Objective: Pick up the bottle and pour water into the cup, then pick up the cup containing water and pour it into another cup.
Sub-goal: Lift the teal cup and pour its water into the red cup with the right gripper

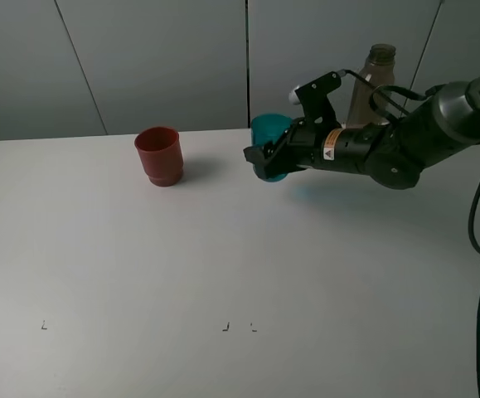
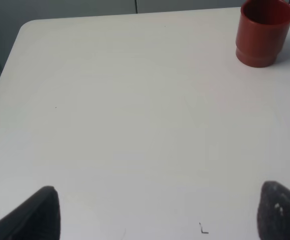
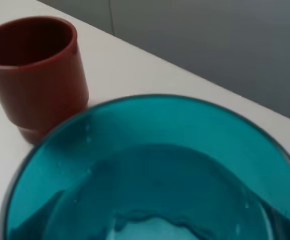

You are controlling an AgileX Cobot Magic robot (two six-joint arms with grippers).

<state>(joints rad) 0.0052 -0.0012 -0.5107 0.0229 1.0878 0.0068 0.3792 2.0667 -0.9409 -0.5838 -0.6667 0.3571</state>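
Flanking the gripped teal cup [image 1: 269,131]: bottle [image 1: 370,79] behind, red cup [image 1: 158,155] apart

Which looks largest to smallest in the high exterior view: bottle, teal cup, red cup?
1. Bottle: tallest, though its base is hidden.
2. Red cup and teal cup: about alike. The right gripper covers part of the teal one, so they stay unranked.

The left gripper [image 2: 160,215] hovered above the white table [image 2: 109,125], dark fingertips [image 2: 39,215] wide apart. The red cup [image 2: 263,31] stood upright well ahead, toward one finger's side.
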